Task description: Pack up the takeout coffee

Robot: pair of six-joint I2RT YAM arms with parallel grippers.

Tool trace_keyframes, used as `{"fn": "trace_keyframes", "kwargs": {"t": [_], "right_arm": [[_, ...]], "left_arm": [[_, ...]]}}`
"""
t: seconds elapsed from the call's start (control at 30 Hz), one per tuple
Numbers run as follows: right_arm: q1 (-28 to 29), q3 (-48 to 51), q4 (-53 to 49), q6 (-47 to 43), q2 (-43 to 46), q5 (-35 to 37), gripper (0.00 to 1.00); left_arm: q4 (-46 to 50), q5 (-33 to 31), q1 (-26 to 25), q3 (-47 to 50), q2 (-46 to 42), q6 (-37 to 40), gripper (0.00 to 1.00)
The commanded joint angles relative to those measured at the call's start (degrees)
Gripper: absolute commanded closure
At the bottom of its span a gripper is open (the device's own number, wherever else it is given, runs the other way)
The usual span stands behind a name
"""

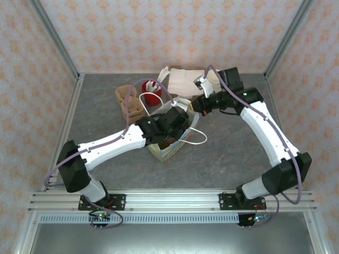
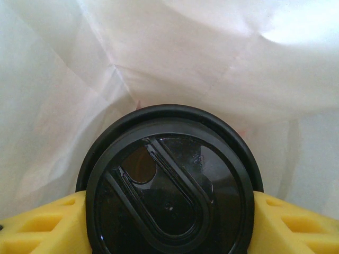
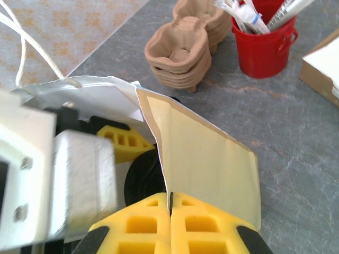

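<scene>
The takeout coffee (image 2: 169, 180) shows its round black lid from above, down inside the white paper bag (image 2: 175, 63). My left gripper (image 2: 169, 217) is shut on the coffee, one yellow finger (image 2: 37, 225) on each side of the lid; the cup body under the lid is hidden. In the top view the left gripper (image 1: 170, 124) reaches into the bag (image 1: 168, 151) at mid-table. My right gripper (image 3: 170, 203) is shut on the upper edge of the bag's side wall (image 3: 206, 159). Past that wall the black lid (image 3: 144, 177) and a left finger (image 3: 124, 142) show.
A red bucket (image 3: 263, 45) of straws and packets and stacks of brown pulp cup carriers (image 3: 180, 53) stand behind the bag. A brown box with white paper (image 1: 183, 79) lies at the back. Metal frame posts and patterned walls bound the grey table (image 1: 238, 143).
</scene>
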State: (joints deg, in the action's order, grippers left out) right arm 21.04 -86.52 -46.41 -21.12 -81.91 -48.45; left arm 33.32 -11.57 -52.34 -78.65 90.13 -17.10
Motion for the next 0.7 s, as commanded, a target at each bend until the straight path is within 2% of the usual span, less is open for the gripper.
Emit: {"fn": "trace_keyframes", "kwargs": {"t": [0.0, 0.33, 0.67], "right_arm": [[0.58, 1.09, 3.14, -2.33, 1.89, -0.73, 0.99], [1.2, 0.65, 2.82, -3.45, 2.11, 0.28, 0.99], [1.38, 1.51, 3.96, -3.8, 3.2, 1.15, 1.0]], "left_arm": [[-0.5, -2.6, 0.42, -0.54, -1.27, -1.14, 0.35], [-1.24, -2.98, -0.12, -1.94, 0.64, -0.2, 0.36], [1.06, -6.68, -0.66, -2.95, 3.23, -1.33, 0.37]]}}
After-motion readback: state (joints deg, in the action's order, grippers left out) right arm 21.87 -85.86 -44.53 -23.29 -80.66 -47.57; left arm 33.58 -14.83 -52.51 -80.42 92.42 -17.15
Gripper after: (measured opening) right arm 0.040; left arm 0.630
